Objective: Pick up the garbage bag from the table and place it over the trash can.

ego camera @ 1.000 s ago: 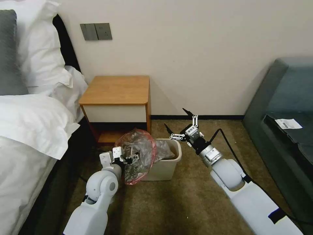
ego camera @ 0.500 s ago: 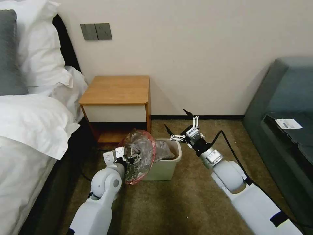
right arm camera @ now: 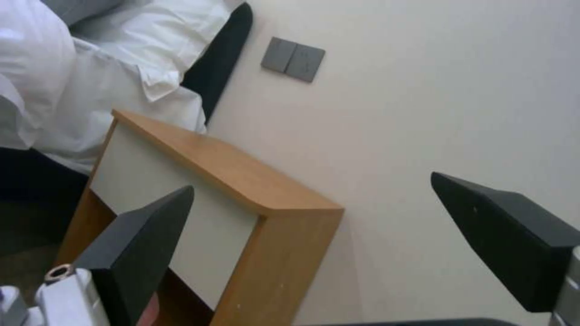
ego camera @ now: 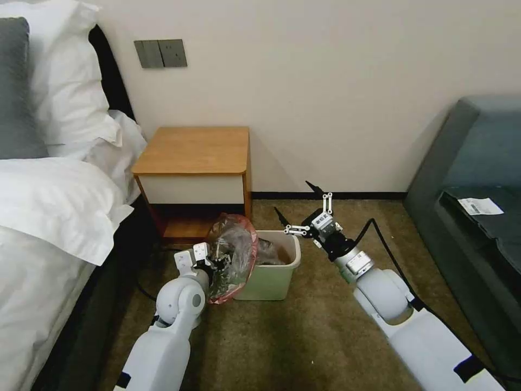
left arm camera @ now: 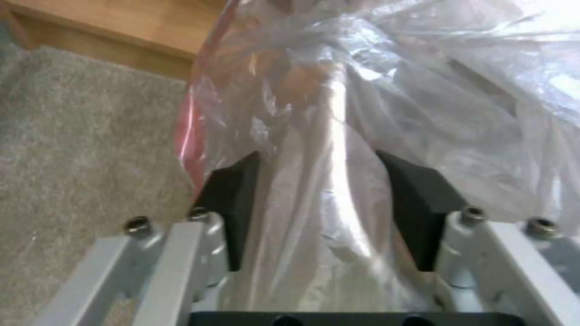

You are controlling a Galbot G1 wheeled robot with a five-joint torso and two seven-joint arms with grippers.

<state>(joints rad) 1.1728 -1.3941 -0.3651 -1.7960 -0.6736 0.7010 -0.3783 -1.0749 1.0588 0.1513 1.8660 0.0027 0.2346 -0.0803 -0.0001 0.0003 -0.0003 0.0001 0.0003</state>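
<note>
The garbage bag [ego camera: 233,250], clear wrinkled plastic with a red-pink edge, stands bunched against the left rim of the trash can [ego camera: 271,279], part of it hanging inside. My left gripper [ego camera: 220,264] is at the bag's near side. In the left wrist view its dark pads [left arm camera: 233,194] are closed partway on a fold of the bag [left arm camera: 362,90]. My right gripper [ego camera: 291,196] hovers open just above and behind the can's right rim, holding nothing. The table [ego camera: 192,149] stands behind the can with a bare top. It also shows past the open right gripper [right arm camera: 312,181] as the table [right arm camera: 224,167].
A bed with white bedding [ego camera: 54,206] lines the left side. A dark sofa [ego camera: 477,179] with a paper slip on it stands at the right. The can sits on brown carpet [ego camera: 282,336] in front of the wall with grey switches [ego camera: 160,52].
My left arm has moved right toward the can with the bag in its grip, and the bag is now narrower and pressed closer to the rim. The right arm has barely shifted.
</note>
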